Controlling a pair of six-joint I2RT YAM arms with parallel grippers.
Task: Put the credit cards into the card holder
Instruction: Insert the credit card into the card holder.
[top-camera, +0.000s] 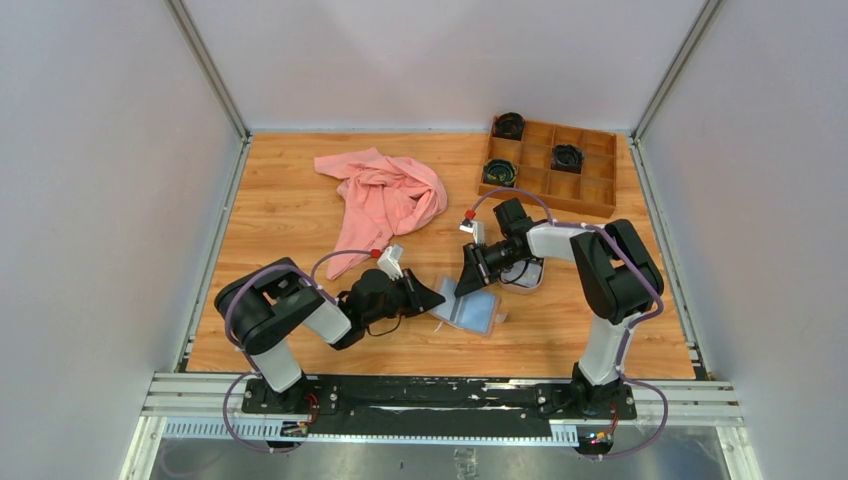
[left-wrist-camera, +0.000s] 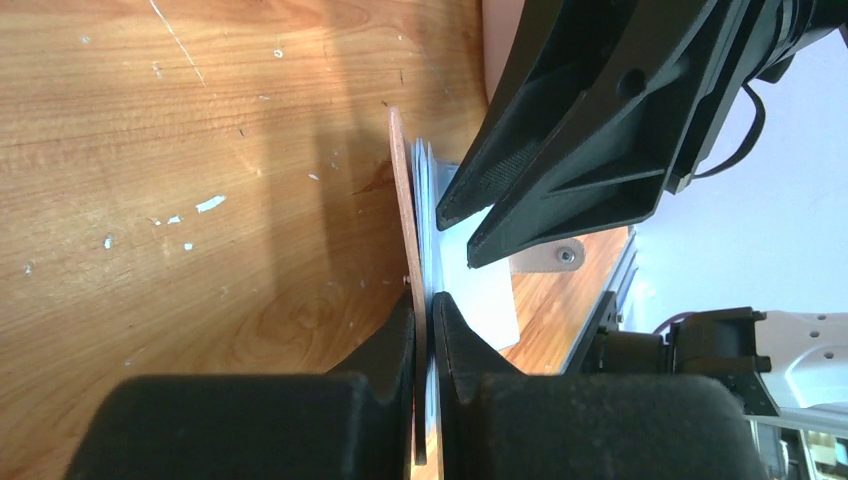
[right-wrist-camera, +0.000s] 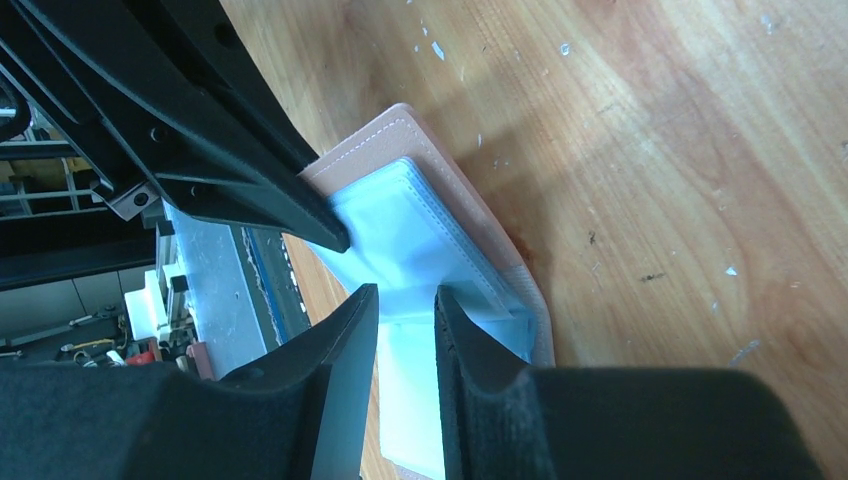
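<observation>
The card holder (top-camera: 475, 312) lies open on the table between the arms, tan cover down and light blue pockets up. My left gripper (top-camera: 437, 297) is at its left edge. In the left wrist view the jaws (left-wrist-camera: 424, 300) are shut on the thin tan cover (left-wrist-camera: 398, 200), seen edge-on. My right gripper (top-camera: 468, 283) hovers over the holder's far side. In the right wrist view its fingers (right-wrist-camera: 407, 292) stand a narrow gap apart above the blue pockets (right-wrist-camera: 440, 215), with nothing between them. Credit cards show in the pinkish tray under the right arm.
A crumpled pink cloth (top-camera: 385, 195) lies at the back left. A wooden compartment box (top-camera: 555, 165) holding black coiled items stands at the back right. A pinkish tray (top-camera: 530, 278) peeks out under the right arm. A metal rail (top-camera: 430, 395) runs along the near edge.
</observation>
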